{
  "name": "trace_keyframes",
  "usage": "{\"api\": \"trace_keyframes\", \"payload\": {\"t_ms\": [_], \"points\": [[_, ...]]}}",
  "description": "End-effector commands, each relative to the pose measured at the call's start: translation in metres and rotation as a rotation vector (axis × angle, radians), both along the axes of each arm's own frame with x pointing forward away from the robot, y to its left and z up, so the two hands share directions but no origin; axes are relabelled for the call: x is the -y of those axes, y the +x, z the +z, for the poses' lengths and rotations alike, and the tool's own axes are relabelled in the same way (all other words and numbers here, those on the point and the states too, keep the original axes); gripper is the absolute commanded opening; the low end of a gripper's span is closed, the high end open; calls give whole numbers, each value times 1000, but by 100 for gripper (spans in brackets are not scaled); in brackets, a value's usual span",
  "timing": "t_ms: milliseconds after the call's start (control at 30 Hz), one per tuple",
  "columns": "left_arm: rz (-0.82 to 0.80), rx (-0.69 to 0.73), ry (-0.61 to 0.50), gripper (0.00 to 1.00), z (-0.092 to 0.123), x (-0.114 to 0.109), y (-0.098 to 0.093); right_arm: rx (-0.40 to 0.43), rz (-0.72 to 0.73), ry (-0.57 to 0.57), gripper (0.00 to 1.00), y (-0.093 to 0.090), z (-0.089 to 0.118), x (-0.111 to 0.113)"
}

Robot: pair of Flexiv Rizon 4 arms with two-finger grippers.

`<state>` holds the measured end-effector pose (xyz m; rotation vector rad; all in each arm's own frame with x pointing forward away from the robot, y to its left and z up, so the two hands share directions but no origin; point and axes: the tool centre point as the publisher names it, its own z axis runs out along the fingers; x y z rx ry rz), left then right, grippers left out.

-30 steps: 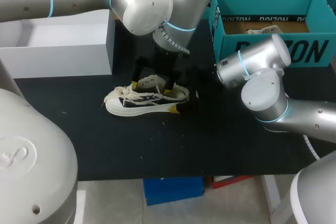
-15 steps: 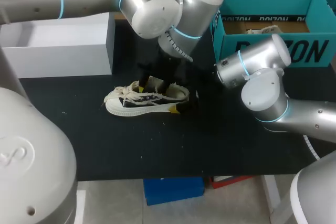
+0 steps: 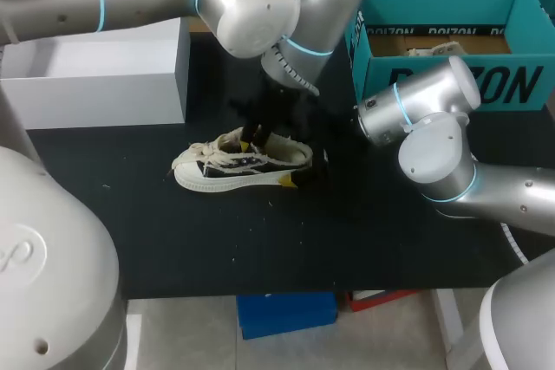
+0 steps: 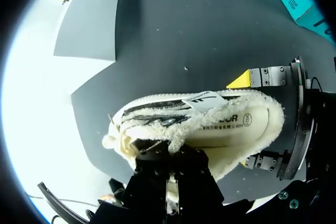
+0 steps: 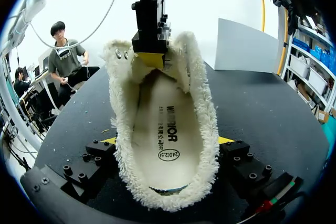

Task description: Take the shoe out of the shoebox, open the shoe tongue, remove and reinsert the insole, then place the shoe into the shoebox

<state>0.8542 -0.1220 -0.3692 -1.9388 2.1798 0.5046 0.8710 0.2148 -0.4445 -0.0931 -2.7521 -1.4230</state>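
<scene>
A cream shoe [image 3: 234, 165] with a fleece lining lies on its sole in the middle of the black table. My left gripper [image 3: 249, 138] comes down from above and is shut on the top edge of the shoe tongue [image 5: 137, 65]. From the wrist view the left gripper [image 4: 169, 195] shows its dark fingers pressed together over the laces. My right gripper [image 3: 299, 175] is at the heel. Its two fingers [image 5: 107, 148] stand wide, one against each side of the heel. The printed insole [image 5: 165, 124] lies flat inside the shoe. The teal shoebox [image 3: 451, 84] stands at the back right.
A white box [image 3: 95, 84] stands at the back left of the table. The right arm's elbow [image 3: 434, 153] hangs over the table just in front of the teal shoebox. Bare black tabletop [image 3: 260, 240] stretches in front of the shoe.
My left gripper went from wide open astride the shoe's opening to shut on the tongue. The left wrist shifted slightly right. The right arm and the shoe stayed put.
</scene>
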Motion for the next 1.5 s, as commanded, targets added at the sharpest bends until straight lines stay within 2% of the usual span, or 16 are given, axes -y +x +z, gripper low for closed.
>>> {"api": "trace_keyframes", "payload": {"t_ms": [33,333,733,1167,1500], "points": [[-2,17,-36,0,10,-5,-2,-1,-1,-2,0,2,-3,-3],[21,64,-87,0,27,-9,3,-1,-1,-2,0,2,-3,-3],[98,110,-182,0,40,-25,13,-1,-1,-2,0,2,-3,-3],[189,171,-347,0,42,-52,10,-1,-1,-2,0,2,-3,-3],[266,221,-455,0,35,-72,2,-1,-1,-2,0,2,-3,-3]]}}
